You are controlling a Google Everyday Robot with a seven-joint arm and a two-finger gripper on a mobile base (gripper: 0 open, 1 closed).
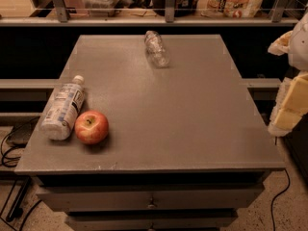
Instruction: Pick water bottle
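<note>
**Gripper off the table's right edge, water bottle lying at the far side**

The gripper (290, 102) shows only in part, as white and pale yellow pieces beyond the right edge of the table (183, 119), about level with the middle of that side. How far open it is cannot be told, and nothing is seen in its hold.

The water bottle (157, 48), small, clear and crinkled, lies on its side near the table's far edge, about midway across, well apart from the gripper.

At the table's near left corner a larger bottle (62, 108) with a white cap and printed label lies on its side along the left edge. A red apple (91, 127) sits just beside it, toward the table's middle.

Under the table top are drawers (151, 198).
</note>
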